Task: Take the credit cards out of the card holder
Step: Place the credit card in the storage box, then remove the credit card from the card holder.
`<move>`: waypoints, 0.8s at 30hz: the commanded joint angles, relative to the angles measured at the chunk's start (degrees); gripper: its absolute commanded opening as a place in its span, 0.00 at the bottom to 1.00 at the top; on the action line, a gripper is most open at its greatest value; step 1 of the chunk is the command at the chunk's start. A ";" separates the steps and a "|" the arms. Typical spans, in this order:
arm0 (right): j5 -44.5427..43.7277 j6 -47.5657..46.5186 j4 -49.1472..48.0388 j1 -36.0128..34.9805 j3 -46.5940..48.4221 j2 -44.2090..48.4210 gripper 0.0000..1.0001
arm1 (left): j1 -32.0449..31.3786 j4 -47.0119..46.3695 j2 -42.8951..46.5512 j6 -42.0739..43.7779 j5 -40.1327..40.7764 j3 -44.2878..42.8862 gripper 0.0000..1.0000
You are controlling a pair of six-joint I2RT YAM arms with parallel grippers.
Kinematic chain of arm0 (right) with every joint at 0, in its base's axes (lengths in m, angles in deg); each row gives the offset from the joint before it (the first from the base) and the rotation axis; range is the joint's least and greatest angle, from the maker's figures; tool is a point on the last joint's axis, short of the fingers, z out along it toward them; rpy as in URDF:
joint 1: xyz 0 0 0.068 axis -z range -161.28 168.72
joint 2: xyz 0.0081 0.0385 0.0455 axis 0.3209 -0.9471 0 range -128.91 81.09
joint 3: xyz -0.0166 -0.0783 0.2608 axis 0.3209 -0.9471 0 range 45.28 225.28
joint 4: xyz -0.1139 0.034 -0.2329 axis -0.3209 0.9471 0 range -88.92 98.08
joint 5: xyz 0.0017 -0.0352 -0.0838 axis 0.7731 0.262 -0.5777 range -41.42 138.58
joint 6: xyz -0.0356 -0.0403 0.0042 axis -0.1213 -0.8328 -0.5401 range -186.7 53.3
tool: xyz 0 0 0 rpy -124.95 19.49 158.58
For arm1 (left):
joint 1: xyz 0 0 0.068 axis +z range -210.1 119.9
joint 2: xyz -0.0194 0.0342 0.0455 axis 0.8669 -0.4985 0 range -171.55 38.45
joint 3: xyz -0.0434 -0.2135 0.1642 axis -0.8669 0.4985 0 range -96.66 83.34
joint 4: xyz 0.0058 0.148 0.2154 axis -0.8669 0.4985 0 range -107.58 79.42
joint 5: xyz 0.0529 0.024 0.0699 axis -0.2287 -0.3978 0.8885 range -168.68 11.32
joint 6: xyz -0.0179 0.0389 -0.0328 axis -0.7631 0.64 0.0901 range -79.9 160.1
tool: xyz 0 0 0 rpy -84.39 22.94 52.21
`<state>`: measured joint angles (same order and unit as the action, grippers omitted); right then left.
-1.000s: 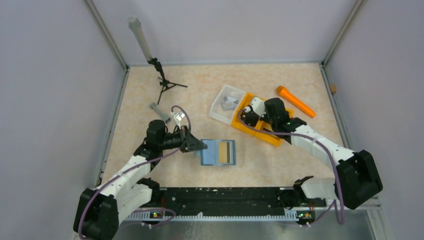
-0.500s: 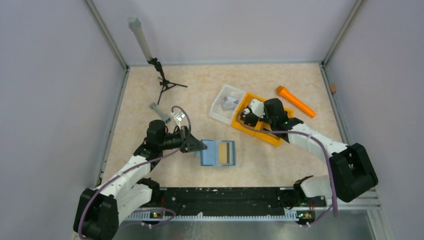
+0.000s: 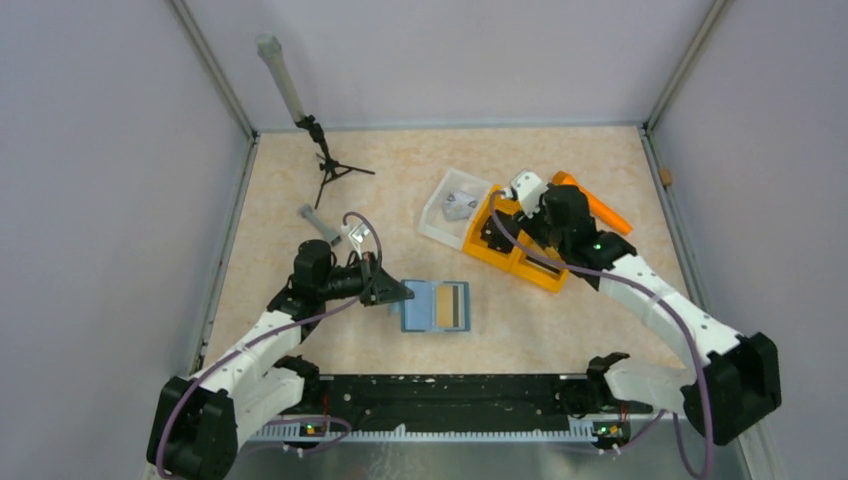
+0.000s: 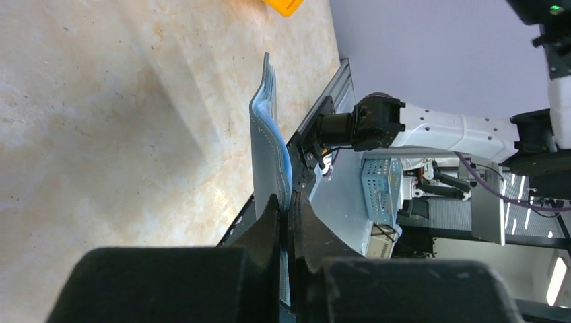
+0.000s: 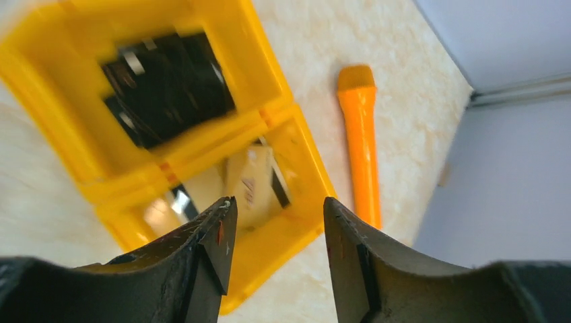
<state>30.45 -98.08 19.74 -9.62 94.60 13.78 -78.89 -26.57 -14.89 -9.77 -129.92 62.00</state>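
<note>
My right hand (image 5: 277,202) has lifted off yellow bin (image 3: 520,265) toward upper right, now spread, empty; left hand (image 3: 393,292) pinches left edge of card holder (image 3: 437,305) at frame centre. For next pull I'd hold that pinch firm, come in low.

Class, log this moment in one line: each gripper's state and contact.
left gripper: shut on card holder | right gripper: open, empty, over yellow bin
</note>
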 commanded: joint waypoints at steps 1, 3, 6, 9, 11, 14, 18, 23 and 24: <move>11.58 26.13 -0.30 -1.32 4.44 7.05 0.53 | 0.24 -5.33 1.60 -1.81 0.33 -1.33 0.00; 17.36 36.37 -0.36 -1.28 4.12 8.08 0.55 | 0.33 -8.03 1.59 -3.75 0.44 -0.89 0.00; 29.74 46.09 -2.12 -1.24 2.16 8.95 0.63 | 0.33 -11.99 1.42 -6.84 0.37 -0.43 0.00; 35.25 55.19 -6.52 -1.28 -2.27 10.96 0.80 | 0.33 -15.95 1.02 -9.61 0.36 -0.21 0.00; 39.43 61.18 -13.51 -1.24 -7.41 13.12 0.84 | 0.33 -18.48 0.79 -11.56 0.35 0.06 0.00; 45.72 70.27 -25.79 -1.28 -15.09 15.04 0.86 | 0.33 -24.49 0.19 -16.16 0.10 0.91 0.00; 50.79 75.66 -34.33 -1.28 -20.23 15.80 0.83 | 0.33 -30.50 -1.06 -20.15 -0.76 1.30 0.00; 56.22 82.13 -46.10 -1.25 -26.02 17.23 0.71 | 0.33 -33.33 -2.03 -22.02 -2.08 0.83 0.00; 56.49 82.96 -47.44 -1.28 -26.57 17.37 0.67 | 0.33 -33.34 -1.99 -22.10 -2.12 0.77 0.00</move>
<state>80.63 -22.85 -12.19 -10.54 69.90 28.88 -78.89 -52.34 -16.86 -29.05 -130.42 63.20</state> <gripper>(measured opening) 0.729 0.030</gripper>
